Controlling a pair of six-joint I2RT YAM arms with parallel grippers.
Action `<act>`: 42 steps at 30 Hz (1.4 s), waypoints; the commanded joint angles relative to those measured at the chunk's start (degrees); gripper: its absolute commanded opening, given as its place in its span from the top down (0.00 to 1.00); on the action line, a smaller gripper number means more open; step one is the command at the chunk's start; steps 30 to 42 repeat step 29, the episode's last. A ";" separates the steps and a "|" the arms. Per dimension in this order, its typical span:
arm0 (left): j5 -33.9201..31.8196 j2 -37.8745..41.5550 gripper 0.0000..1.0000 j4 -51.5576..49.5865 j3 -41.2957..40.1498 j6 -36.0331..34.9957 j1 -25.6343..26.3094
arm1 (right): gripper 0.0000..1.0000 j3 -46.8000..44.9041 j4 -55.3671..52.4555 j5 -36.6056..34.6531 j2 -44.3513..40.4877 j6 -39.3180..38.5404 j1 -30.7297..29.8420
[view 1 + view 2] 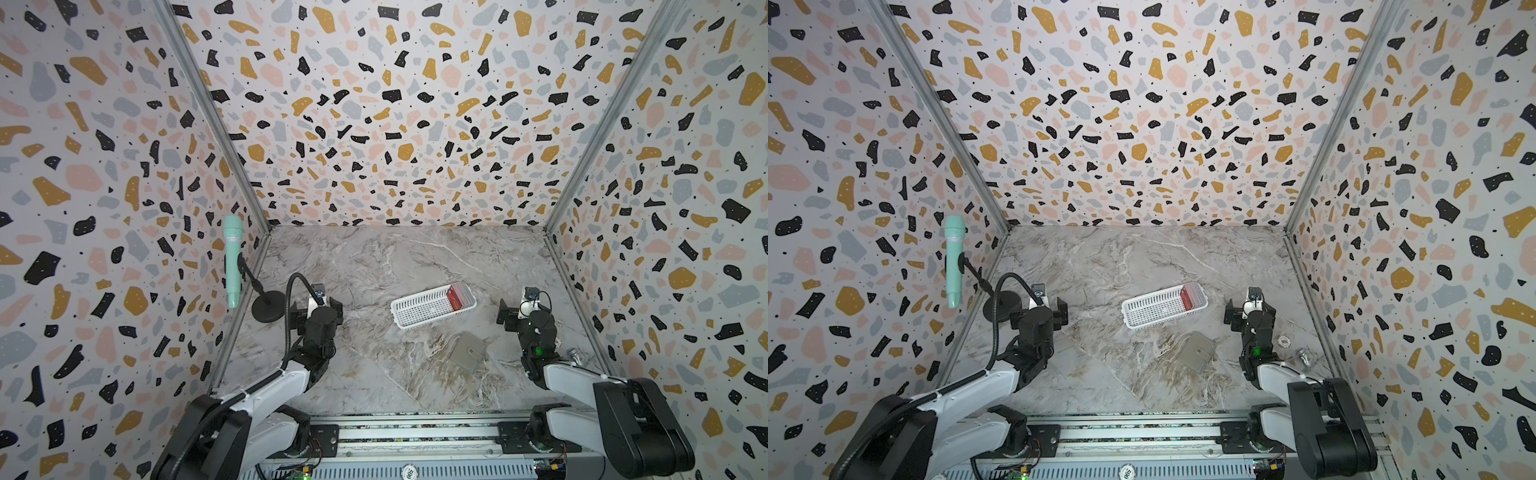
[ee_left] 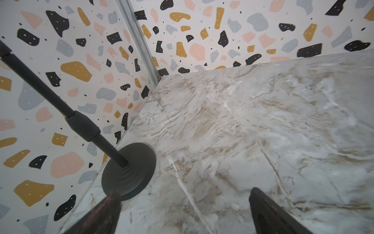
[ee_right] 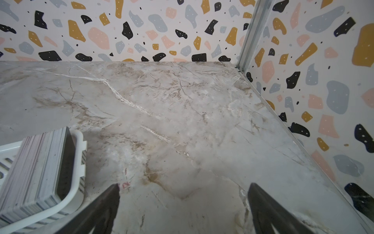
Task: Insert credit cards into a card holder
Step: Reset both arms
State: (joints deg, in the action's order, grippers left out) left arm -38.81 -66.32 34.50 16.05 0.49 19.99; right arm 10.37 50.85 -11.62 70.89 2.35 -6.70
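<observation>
The credit cards (image 1: pixel 459 297) (image 1: pixel 1192 296) stand as a red stack on edge at the right end of a white perforated basket (image 1: pixel 415 311) (image 1: pixel 1148 311). In the right wrist view the cards (image 3: pixel 40 166) show their striped edges inside the basket's rim (image 3: pixel 80 139). The card holder (image 1: pixel 468 352) (image 1: pixel 1197 352), a flat grey wallet, lies closed on the marble table in front of the basket. My left gripper (image 1: pixel 316 313) (image 1: pixel 1040 316) (image 2: pixel 185 194) hovers open and empty at the left. At the right of the basket my right gripper (image 1: pixel 523 316) (image 1: pixel 1249 311) (image 3: pixel 184 186) is open and empty.
A mint microphone (image 1: pixel 232 257) leans on a black stand whose round base (image 1: pixel 268 305) (image 2: pixel 129 172) sits by the left wall, close to my left gripper. A small metal piece (image 1: pixel 1302 356) and a white disc (image 1: pixel 1283 341) lie near the right wall. Patterned walls enclose three sides.
</observation>
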 commanded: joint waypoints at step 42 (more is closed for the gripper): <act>20.31 -13.38 0.00 33.79 -6.56 0.61 -14.10 | 0.01 2.42 18.30 9.78 14.26 -3.16 2.44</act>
